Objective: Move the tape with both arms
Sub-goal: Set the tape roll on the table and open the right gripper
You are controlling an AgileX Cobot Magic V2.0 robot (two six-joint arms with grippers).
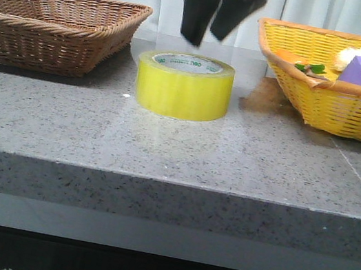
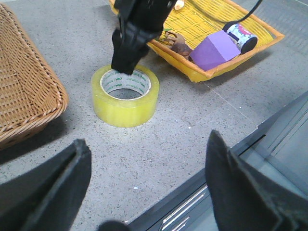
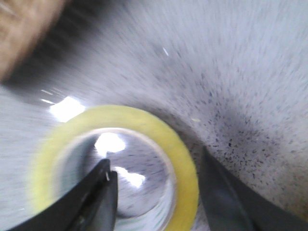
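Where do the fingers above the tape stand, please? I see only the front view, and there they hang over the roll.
Observer: In the right wrist view the right gripper is open and straddles the wall of the tape: one finger over the hollow middle, the other outside the roll. The picture is blurred, so I cannot tell if they touch.
Operator: And the left gripper? It is not in my view.
Observer: The left gripper is open, near the front edge of the table, apart from the tape.
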